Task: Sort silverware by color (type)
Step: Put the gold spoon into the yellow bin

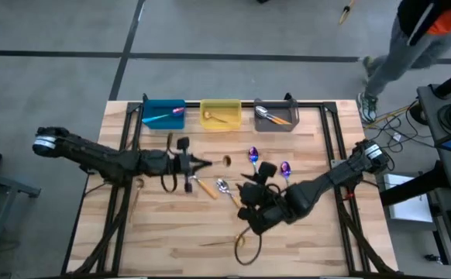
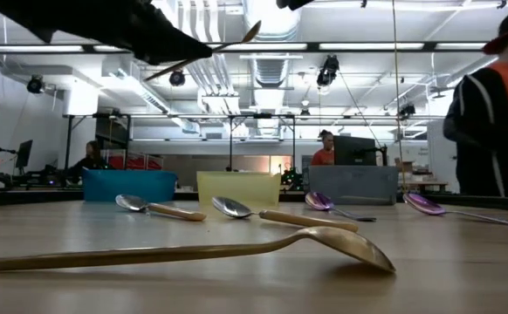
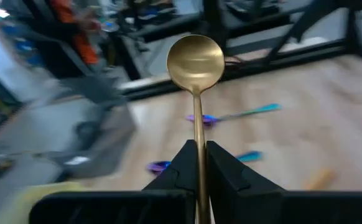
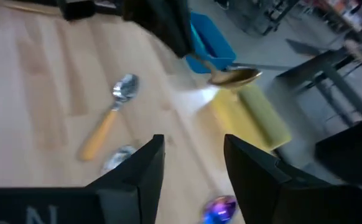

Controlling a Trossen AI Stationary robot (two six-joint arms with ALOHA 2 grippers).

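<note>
spanning the scene, the wooden table (image 1: 303, 225) carries blue (image 1: 163, 114), yellow (image 1: 220, 115) and gray (image 1: 276, 116) bins along its far edge. left tool (image 1: 197, 163) is clamped on a gold spoon (image 3: 196, 62), lifted above the table. right tool (image 4: 190, 165) hovers with fingers apart near two purple-blue spoons (image 1: 253, 155). orange-handled spoons (image 1: 204, 186) and another gold spoon (image 2: 236, 251) lie on the table.

The high view looks straight down from far above, taking in the whole wooden surface (image 1: 171, 232) with the three bins (image 1: 220, 115) along the upper middle of the frame. The low view sits at surface height, facing those same bins (image 2: 238, 187) and the room behind. Each wrist view rides close behind its own jaws; both share the raised gold spoon (image 3: 195, 68) (image 4: 234, 77).
</note>
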